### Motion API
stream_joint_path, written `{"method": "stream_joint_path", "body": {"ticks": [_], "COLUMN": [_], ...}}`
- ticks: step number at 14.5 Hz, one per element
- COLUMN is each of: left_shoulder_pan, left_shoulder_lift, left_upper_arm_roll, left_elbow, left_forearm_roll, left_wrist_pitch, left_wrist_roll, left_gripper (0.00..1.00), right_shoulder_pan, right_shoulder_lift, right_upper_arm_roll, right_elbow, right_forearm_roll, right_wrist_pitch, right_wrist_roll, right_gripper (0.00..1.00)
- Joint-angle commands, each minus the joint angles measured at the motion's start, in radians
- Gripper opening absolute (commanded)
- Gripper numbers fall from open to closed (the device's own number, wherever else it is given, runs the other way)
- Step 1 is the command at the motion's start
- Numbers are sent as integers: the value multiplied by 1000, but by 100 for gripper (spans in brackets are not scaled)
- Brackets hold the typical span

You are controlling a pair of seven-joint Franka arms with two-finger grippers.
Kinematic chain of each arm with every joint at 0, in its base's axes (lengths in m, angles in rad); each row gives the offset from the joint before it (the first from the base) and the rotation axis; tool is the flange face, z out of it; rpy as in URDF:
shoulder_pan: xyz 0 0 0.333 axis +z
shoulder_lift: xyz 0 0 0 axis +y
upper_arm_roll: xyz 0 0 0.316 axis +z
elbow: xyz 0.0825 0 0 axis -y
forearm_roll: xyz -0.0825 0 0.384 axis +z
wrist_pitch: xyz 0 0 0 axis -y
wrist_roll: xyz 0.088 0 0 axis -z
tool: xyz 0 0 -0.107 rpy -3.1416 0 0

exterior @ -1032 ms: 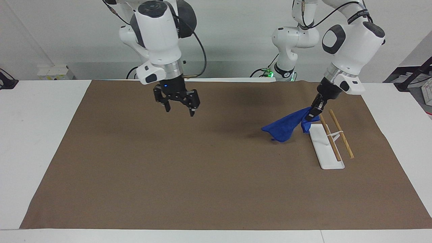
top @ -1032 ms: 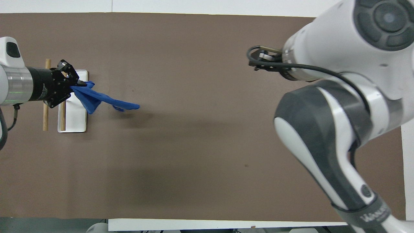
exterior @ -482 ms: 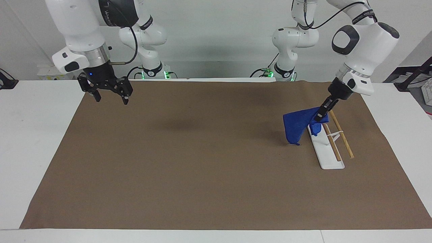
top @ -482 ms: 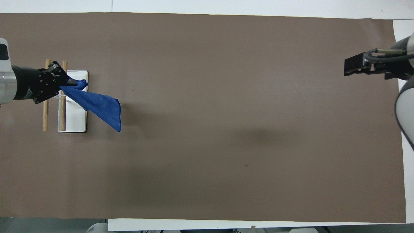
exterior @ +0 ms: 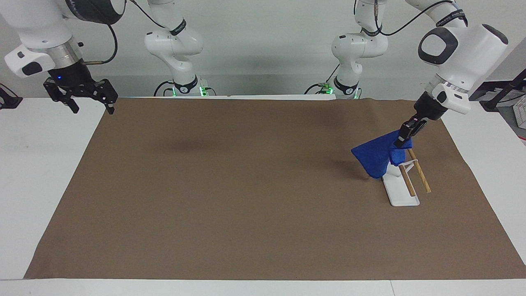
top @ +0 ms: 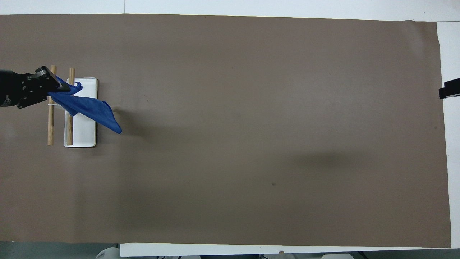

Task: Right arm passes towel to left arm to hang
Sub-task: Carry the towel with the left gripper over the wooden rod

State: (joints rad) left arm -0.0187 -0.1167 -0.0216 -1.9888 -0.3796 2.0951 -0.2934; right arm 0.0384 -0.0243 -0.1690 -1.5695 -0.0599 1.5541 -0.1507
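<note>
Facing view: brown mat (exterior: pixel 246 197) across white table (exterior: pixel 37 172), pale wall (exterior: pixel 267 37) along frame top. Upper left, right gripper (exterior: pixel 80 96), jaws wide, empty. Right of centre, left gripper (exterior: pixel 404 135) clamped on blue towel (exterior: pixel 376 156) (hanging from its fingers).

Overhead view: mat (top: pixel 251 126) fills frame; at left edge, left gripper (top: pixel 46 84), towel (top: pixel 90 109), rack (top: pixel 82 133).

- A white table (exterior: pixel 49 172) carries everything; its bare top shows below the right gripper (exterior: pixel 91 101), which hangs over the edge.
- A brown paper sheet (exterior: pixel 246 197) lies flat on it and covers most of it.
- A white-based rack (exterior: pixel 400 193) with two wooden rails stands on the sheet, directly under the left gripper (exterior: pixel 402 140).
</note>
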Motion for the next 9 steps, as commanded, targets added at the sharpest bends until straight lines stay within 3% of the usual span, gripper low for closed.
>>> {"method": "stream_joint_path", "body": {"ticks": [1, 4, 9], "left_shoulder_pan": [14, 19, 25], "left_shoulder_lift": [54, 66, 78], "left_upper_arm_roll": [3, 3, 3], "left_elbow": [83, 99, 116], "left_forearm_roll": [-4, 5, 129], "left_wrist_pitch": [8, 10, 39], "left_wrist_roll": [147, 249, 411], "left_gripper": [0, 0, 0], "right_shoulder_pan": [26, 25, 25], "right_shoulder_lift": [6, 6, 4], "right_upper_arm_roll": [0, -3, -3], "right_elbow": [5, 0, 2], "right_forearm_roll": [5, 6, 6], "right_wrist_pitch": [-28, -32, -34], "right_wrist_roll": [-1, 23, 23], "right_gripper": [100, 100, 100]}}
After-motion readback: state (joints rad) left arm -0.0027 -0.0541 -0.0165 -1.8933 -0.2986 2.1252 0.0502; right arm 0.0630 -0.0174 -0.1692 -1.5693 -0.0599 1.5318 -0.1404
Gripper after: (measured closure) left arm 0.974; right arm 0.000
